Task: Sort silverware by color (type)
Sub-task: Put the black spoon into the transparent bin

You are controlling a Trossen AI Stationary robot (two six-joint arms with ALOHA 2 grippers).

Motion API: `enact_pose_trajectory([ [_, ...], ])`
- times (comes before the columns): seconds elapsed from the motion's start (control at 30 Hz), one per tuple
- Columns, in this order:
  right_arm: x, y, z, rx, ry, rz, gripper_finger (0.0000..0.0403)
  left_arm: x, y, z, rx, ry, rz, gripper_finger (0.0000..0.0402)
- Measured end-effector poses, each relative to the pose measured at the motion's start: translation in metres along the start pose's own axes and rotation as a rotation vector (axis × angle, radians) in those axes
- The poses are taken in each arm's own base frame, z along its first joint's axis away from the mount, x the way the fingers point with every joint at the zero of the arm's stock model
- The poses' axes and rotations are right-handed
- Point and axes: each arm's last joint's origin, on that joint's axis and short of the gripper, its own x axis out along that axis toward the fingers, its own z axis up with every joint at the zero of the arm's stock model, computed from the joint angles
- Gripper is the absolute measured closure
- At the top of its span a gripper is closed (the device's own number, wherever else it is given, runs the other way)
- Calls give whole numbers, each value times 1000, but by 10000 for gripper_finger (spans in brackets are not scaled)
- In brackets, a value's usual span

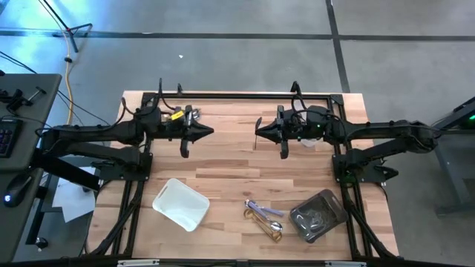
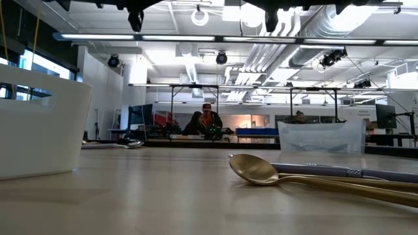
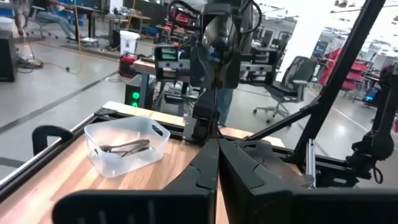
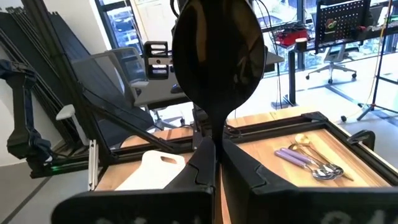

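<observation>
High view showed both grippers, left [image 1: 206, 133] and right [image 1: 261, 133], with fingers clenched above the worktop [image 1: 230, 170], the left on nothing and the right on a dark spoon; silverware [image 1: 264, 216] lay between two trays.

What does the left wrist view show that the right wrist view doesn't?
Only the left wrist view shows the clear tray with dark utensils inside. Only the right wrist view shows the white tray and the loose gold and purple-handled spoons on the table. Both show their own gripper shut, left gripper holding nothing and right gripper holding a dark spoon.
</observation>
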Motion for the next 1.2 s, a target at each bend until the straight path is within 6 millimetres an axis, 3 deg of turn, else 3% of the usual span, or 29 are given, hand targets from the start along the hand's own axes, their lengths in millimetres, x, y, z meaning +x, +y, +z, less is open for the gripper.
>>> enact_pose_trajectory([
  [0.57,0,0,-2,44,21,-8,403,0,0,1,17,-5,0,401],
  [0.7,-1,-7,0,80,20,-147,403,0,0,0,17,-4,0,401],
  [0.83,-6,-27,31,17,131,-327,403,0,0,0,16,-1,1,401],
  [1.0,-31,-71,54,8,487,-626,403,0,0,-1,6,13,4,401],
  [1.07,-45,-88,57,38,594,-713,403,0,0,-2,-2,19,6,401],
  [1.2,-68,-117,41,121,777,-825,403,0,1,-4,-8,43,12,401],
])
